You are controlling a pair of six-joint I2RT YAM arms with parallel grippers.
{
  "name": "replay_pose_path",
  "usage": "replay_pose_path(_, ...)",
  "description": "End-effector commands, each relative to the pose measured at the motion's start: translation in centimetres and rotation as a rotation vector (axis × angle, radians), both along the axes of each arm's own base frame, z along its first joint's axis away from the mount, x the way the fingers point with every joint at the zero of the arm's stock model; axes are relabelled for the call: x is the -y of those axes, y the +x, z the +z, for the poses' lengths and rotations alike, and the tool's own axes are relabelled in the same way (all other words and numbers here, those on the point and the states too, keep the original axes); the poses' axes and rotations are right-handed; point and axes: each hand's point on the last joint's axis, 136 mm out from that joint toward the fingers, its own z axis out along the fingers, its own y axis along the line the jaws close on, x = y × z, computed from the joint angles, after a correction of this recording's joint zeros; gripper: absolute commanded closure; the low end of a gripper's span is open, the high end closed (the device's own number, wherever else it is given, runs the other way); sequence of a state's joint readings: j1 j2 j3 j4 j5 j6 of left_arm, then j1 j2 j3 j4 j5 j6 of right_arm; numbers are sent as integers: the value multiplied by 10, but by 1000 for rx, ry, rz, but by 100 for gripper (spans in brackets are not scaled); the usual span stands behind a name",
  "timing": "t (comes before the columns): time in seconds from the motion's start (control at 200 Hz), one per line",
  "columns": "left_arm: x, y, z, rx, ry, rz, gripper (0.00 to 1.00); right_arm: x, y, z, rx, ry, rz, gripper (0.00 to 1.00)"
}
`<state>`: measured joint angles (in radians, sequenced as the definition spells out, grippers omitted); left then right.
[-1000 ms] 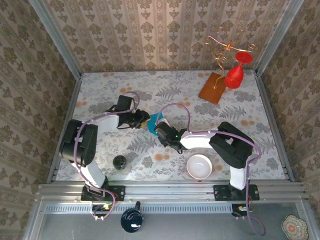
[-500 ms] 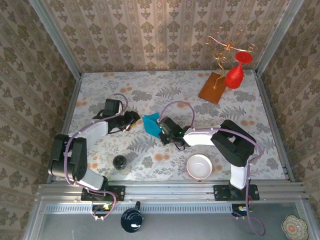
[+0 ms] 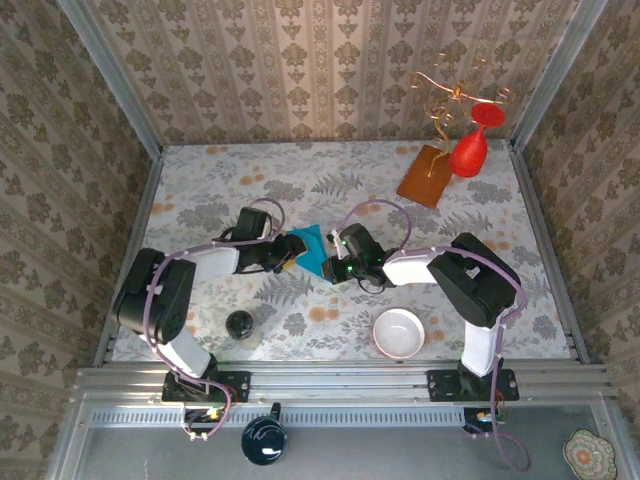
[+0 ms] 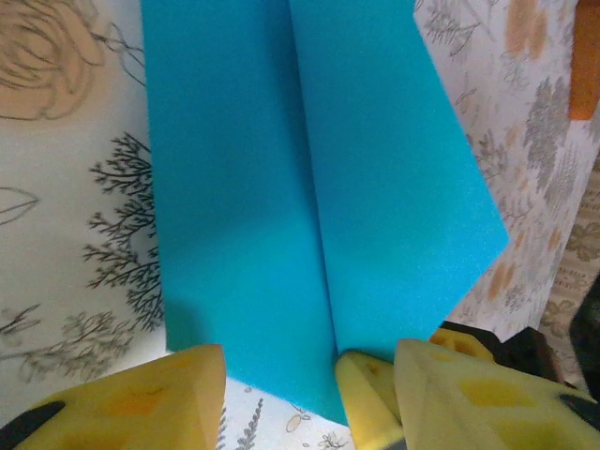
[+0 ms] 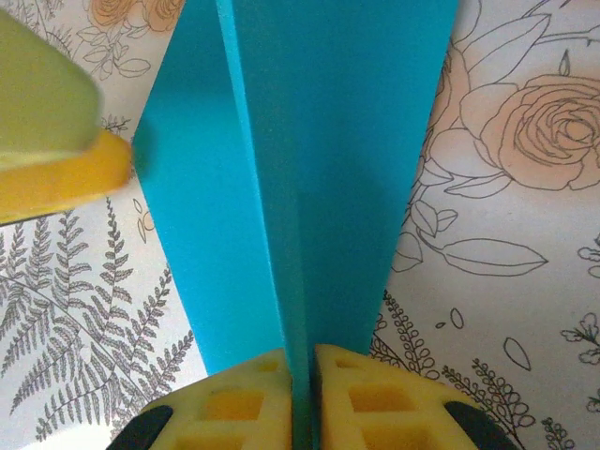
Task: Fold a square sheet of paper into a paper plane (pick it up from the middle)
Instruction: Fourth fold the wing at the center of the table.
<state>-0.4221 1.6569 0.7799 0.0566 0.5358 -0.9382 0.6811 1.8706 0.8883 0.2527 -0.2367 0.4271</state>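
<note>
Teal-blue paper [image 3: 306,247] lies in the middle of the flowered table [image 3: 480,230], between the two arms. It is folded, with a straight crease down its middle [image 5: 319,169]. In the left wrist view it has two flat flaps and one slanted edge on the right [image 4: 300,187].

The right gripper [image 5: 300,361] is pressed together, pinching the paper at the raised crease. The left gripper [image 4: 281,366] is spread, and the near edge of the paper sits between its yellow fingers [image 4: 141,403]. One of those fingers touches the paper's left edge in the right wrist view.

Patterned walls stand at the left, far and right sides. A white bowl [image 3: 398,332] sits near and right, and a small dark jar [image 3: 239,323] sits near and left. An orange-brown board [image 3: 425,175] and a red ornament [image 3: 468,150] are far right, well apart from the paper. Bare cloth lies far left.
</note>
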Motion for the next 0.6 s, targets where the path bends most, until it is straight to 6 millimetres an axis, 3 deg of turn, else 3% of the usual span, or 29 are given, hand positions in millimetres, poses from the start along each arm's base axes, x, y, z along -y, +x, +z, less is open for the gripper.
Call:
replay_pose_path(0.0, 17, 11, 12, 70, -21, -63, 46, 12, -26, -32, -135, -49, 15, 83)
replay_pose_path(0.415, 15, 18, -2, 59, 64, -89, 43, 12, -25, -32, -142, -48, 12, 83)
replay_pose_path(0.59, 22, 8, -14, 30, 92, -115, 42, 11, -24, -30, -144, -39, 14, 83)
